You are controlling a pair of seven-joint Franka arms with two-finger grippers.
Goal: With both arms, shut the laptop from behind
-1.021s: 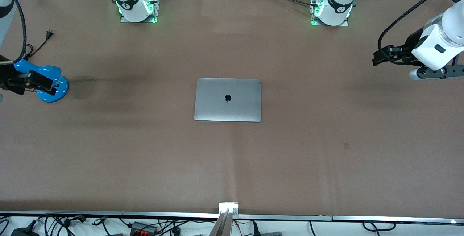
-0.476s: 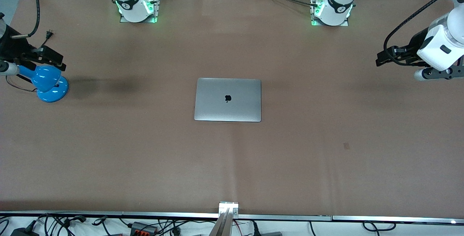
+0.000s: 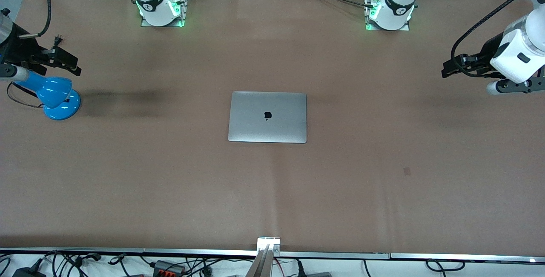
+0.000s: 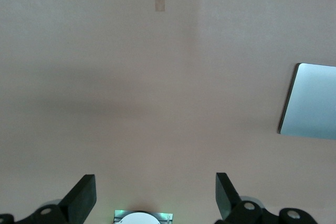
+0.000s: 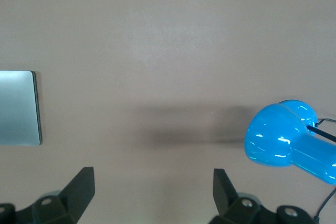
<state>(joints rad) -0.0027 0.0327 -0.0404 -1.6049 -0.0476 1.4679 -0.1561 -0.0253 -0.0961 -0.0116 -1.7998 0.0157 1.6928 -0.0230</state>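
The laptop (image 3: 268, 117) is seen lying flat in the middle of the table (image 3: 383, 192), lid down, logo up; no gap between lid and base can be seen from the front view. So the closing is judged as already done, and the step in hand is taken to be the pulling away of both arms to the sides.

The left gripper (image 3: 447, 69) is held in the air over the table edge at the left arm's end, fingers apart, nothing between them; this is confirmed in the left wrist view (image 4: 155, 195), where one end of the laptop (image 4: 310, 100) shows well apart from it. The right gripper (image 3: 70, 63) is held over the edge at the right arm's end, also spread and empty (image 5: 153, 190), above a blue lamp (image 3: 55, 96).

For a good finish, approx. this is advised: the right arm should be kept high, bc the lamp and its cable are just under it and could be knocked over. The laptop should not be touched again. Both arms should be parked w/o any sweep low over the table.
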